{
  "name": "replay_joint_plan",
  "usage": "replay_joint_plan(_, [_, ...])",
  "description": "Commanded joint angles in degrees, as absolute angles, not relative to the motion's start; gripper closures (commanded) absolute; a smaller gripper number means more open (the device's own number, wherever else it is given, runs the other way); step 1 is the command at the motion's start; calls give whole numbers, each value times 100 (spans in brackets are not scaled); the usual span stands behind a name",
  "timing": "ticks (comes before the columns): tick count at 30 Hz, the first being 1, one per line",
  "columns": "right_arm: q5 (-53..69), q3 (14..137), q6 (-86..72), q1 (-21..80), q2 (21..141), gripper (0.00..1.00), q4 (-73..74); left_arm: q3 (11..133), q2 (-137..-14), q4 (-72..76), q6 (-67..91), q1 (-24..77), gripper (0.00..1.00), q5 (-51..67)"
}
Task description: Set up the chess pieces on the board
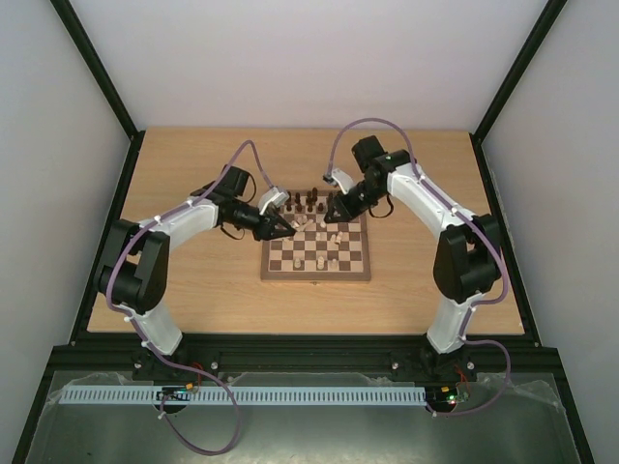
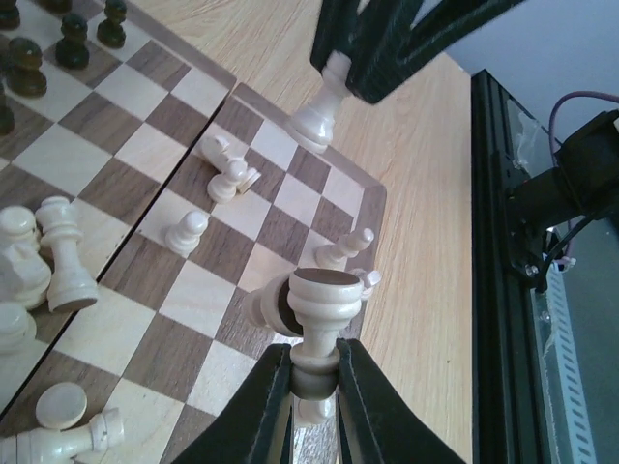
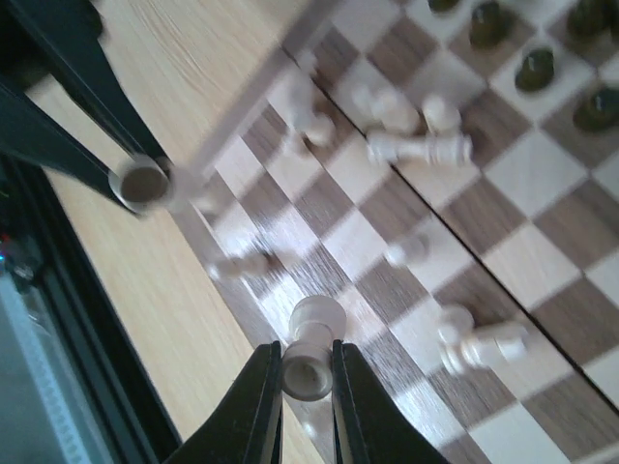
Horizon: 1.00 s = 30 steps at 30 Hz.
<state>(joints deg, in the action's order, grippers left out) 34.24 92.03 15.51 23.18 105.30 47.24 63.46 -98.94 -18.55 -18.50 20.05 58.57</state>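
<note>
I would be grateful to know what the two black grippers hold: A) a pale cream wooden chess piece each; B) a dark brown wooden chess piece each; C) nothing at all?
A: the left gripper is shut on a pale cream wooden chess piece, the right gripper on a second cream piece.

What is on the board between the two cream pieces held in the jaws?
In the left wrist view: bare squares of the board and a few cream pieces, some of them near the board's edge.

Wood nearly everywhere, satin finish.
Board [image 2: 193, 290] smooth two-tone wood, faint sheen; cream chess pieces [image 2: 324, 300] turned, glossy lacquer; tabletop [image 2: 426, 174] matt pale woodgrain.
</note>
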Motion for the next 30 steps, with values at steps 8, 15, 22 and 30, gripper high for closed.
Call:
replay_joint_plan(8, [1585,6764,2811,2303,9072,91,4184,6127,-9945,-1474,-1498,1978,91,5607])
replay_joint_plan(15, [888,6172,2821,2314,9009,91,3752,6076,-9928,-1397,-1372,1989,91,5590])
replay_joint_plan(22, [757,6228,2768,2311,9327,91,3568,6084,-9872,-1415,-1370,2029,91,5542])
replay_joint_plan(30, [901,6273,2755,2320,9404,91,3517,6074,-9844,-1465,-1419,2040,90,5500])
